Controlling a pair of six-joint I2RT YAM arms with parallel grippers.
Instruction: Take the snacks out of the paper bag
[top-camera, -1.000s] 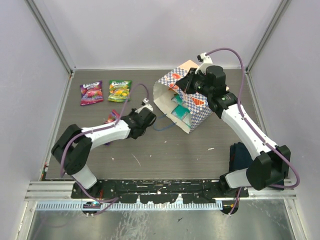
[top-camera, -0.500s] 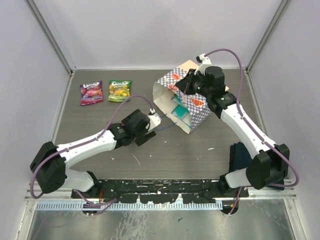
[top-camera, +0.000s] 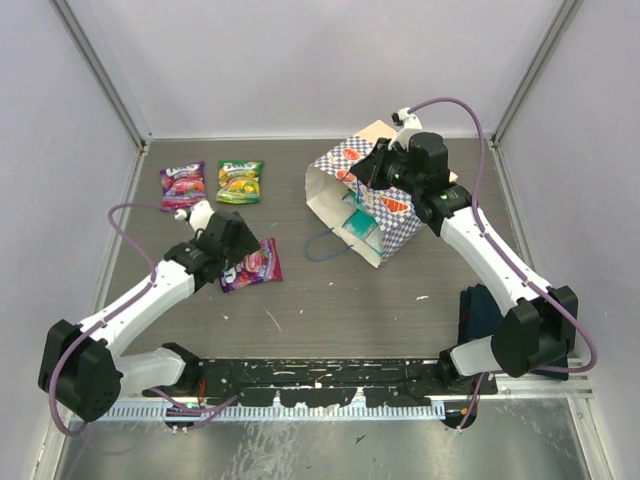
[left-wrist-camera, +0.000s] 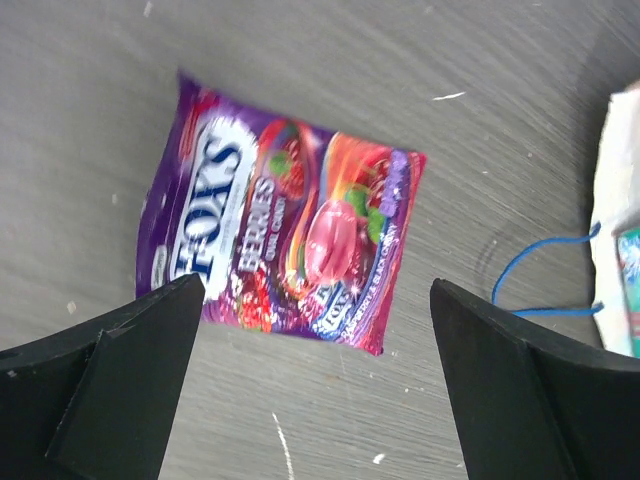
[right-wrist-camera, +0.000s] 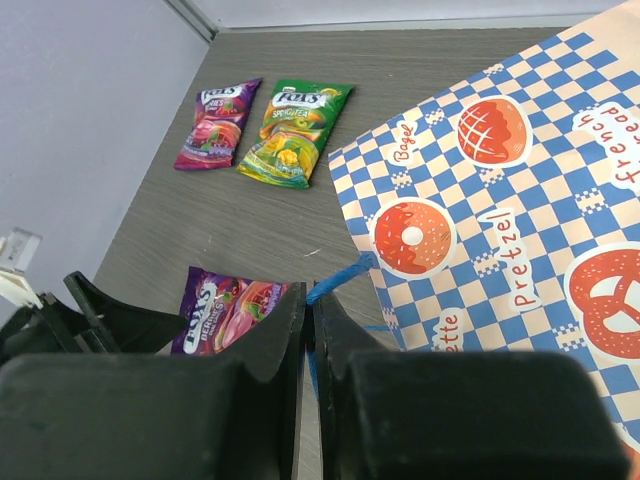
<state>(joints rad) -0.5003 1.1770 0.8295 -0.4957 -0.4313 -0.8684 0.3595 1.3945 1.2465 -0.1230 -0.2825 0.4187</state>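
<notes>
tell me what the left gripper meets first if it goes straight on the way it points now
The left gripper would most likely meet the purple Fox's berries packet, flat on the table ahead of its open jaws; depth is unclear.

Seen from above, the left end effector (top-camera: 236, 256) covers the upper-left part of the purple packet (top-camera: 255, 266). The paper bag (top-camera: 395, 222) shows only edges of teal packets (top-camera: 358, 224) in its mouth; their count cannot be told. The right wrist view cuts the bag off at its edge, and the blue cord handle (right-wrist-camera: 342, 277) disappears between the right end effector's (right-wrist-camera: 310, 300) nearly touching fingers. The right arm partly hides the dark cloth (top-camera: 482, 312).
</notes>
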